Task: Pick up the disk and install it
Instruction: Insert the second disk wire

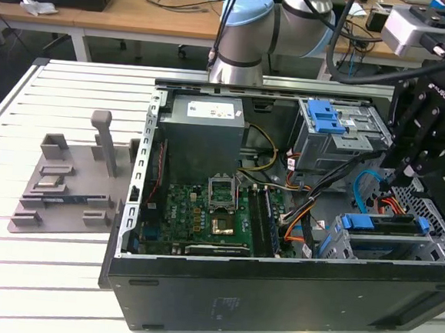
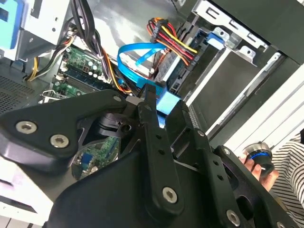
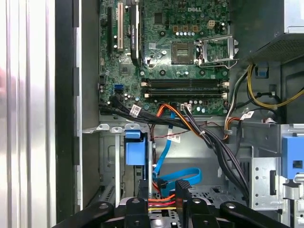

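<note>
The computer case lies on its side on the slatted table with its cover off, so the arm can reach down into it. The gripper hangs over the corner of the case at the exterior view's right, just above the drive cage.

In the first wrist view the two black fingers stand apart, and orange and yellow wires show through the gap. They are not squeezing anything.

The disk seems to be the flat thing with blue rails lying in that cage, right under the claw. The blue rails are there so it can slide into its slot and hold fast. In the second wrist view a blue flat cable and a bunch of red, yellow and black wires run to the same spot. I cannot tell if they are plugged into the disk. Its label is hidden from all three cameras.

A blue latch sits on the other bay, farther back. The grey power supply fills the back corner, beside the green motherboard.

A grey plastic stand with slots sits on the table, right beside the case. In the second wrist view a person's hand holds a round black knob.

For writing, there are white letters on the gripper's side, a white sticker on the power supply and a white maker's name on the motherboard. Small white tags hang on some wires.
</note>
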Available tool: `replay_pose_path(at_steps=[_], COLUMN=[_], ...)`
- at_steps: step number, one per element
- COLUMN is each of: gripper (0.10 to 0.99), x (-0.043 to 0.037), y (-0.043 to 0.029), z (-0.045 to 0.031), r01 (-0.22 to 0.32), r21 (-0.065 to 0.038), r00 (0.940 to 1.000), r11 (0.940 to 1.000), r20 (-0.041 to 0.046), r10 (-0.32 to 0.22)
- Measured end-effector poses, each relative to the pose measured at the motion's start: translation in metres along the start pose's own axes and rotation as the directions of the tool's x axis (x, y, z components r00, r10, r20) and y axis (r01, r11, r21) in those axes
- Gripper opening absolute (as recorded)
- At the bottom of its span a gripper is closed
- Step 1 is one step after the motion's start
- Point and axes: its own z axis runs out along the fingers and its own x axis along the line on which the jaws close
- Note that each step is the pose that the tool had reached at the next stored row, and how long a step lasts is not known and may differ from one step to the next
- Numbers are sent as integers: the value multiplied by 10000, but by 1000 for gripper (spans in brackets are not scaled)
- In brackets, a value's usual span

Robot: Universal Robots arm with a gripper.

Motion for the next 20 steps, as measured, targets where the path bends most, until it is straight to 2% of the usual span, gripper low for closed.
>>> replay_pose_path(at_steps=[4, 14, 20], gripper=[361, 361, 361], x=[-46, -50, -52], y=[-11, -52, -54], z=[15, 125, 188], r01=[102, 276, 351], r21=[3, 1, 1], r00=[9999, 9995, 9992], r11=[9999, 9996, 9994], r20=[-19, -167, -199], r10=[-102, -276, -351])
